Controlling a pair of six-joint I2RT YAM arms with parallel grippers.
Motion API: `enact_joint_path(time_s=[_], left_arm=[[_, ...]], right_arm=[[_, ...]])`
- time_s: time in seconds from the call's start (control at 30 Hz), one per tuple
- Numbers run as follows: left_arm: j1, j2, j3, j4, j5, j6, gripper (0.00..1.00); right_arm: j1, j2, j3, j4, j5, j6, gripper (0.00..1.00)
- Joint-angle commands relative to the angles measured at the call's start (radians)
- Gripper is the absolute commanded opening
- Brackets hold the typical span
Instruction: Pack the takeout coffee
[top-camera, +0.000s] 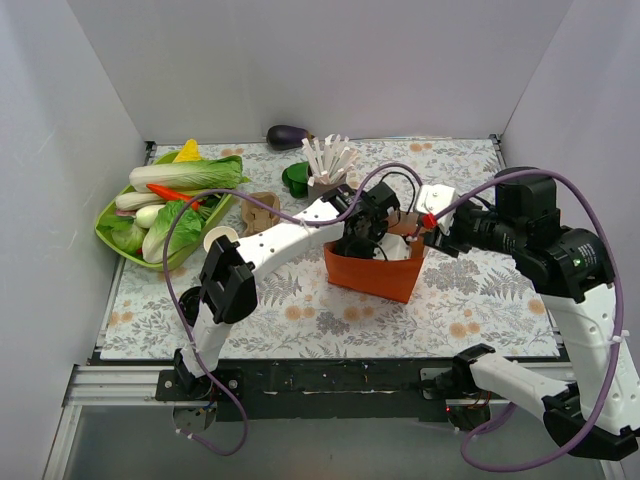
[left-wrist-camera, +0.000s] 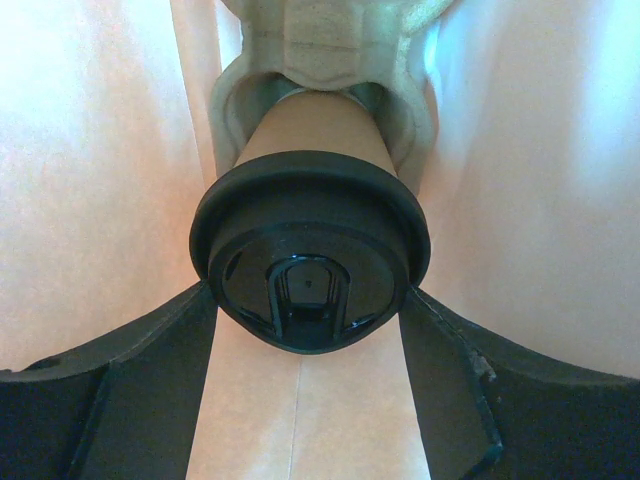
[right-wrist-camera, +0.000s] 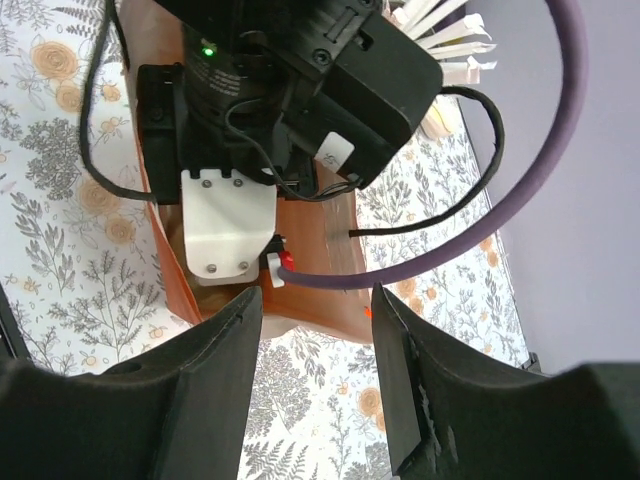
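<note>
Orange paper bag (top-camera: 372, 275) walls closed in on both sides of my left gripper (left-wrist-camera: 310, 295), leaving little side room. That gripper was clenched on the takeout coffee (left-wrist-camera: 310, 240) at its black lid. The cup sat in a pulp carrier (left-wrist-camera: 320, 40) inside the bag, at frame centre. My right gripper (right-wrist-camera: 315, 300) was about half open, just beside the bag's right rim. The floral table (top-camera: 480, 300) lay open around the bag. White walls (top-camera: 330, 60) enclosed three sides.

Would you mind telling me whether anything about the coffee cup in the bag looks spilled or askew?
Nothing stands out: the coffee cup sits in the pulp holder inside the orange bag, its lid seated evenly, and no spill shows.
</note>
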Motion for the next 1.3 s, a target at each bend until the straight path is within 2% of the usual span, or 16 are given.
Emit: enact_joint_path(time_s=[0.0,0.3,1.27], left_arm=[[-0.014,-0.007,-0.047,-0.048,-0.017,-0.027,0.00],[-0.025,0.005,-0.074,-0.040,-0.034,-0.053,0.00],[-0.032,0.019,-0.018,-0.089,-0.050,-0.029,0.00]], right_arm=[[0.001,-0.007,-0.013,0.092,0.055,0.060,0.56],[0.001,-0.010,-0.026,0.107,0.047,0.066,0.56],[0.001,-0.010,-0.039,0.127,0.035,0.092,0.56]])
